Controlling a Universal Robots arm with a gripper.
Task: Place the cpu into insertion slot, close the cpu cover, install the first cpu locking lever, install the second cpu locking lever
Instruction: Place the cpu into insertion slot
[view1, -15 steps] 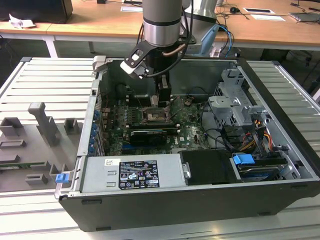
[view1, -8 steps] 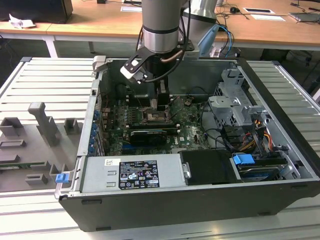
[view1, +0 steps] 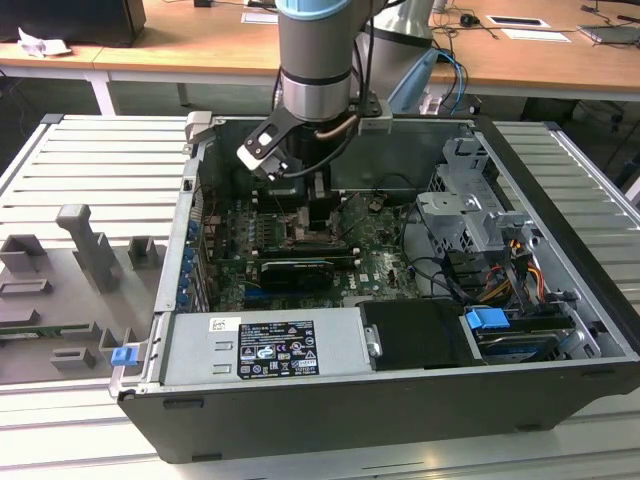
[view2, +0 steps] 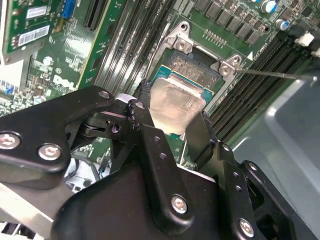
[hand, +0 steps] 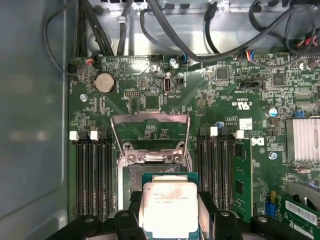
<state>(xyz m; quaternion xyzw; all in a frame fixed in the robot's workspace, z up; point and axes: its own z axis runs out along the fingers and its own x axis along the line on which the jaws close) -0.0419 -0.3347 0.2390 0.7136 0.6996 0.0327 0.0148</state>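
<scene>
Cpu (hand: 170, 207) clamped in your gripper (view2: 172, 122), over the slot (view2: 194, 67).
Your fingers (view2: 150, 145) are closed on the cpu's two opposite edges, holding it flat just over the slot's near part; whether it touches the pin field, you cannot tell. The cover (hand: 150, 117) stands swung up beyond the slot. Memory slots (hand: 92, 175) flank it on the green board (hand: 150, 95), inside the open case (view1: 400, 420).

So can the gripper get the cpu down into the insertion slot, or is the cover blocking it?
Probably yes. The cpu cover is flipped open, away from the insertion slot, whose pin field lies bare. The gripper holds the cpu just over it, with nothing between.
</scene>
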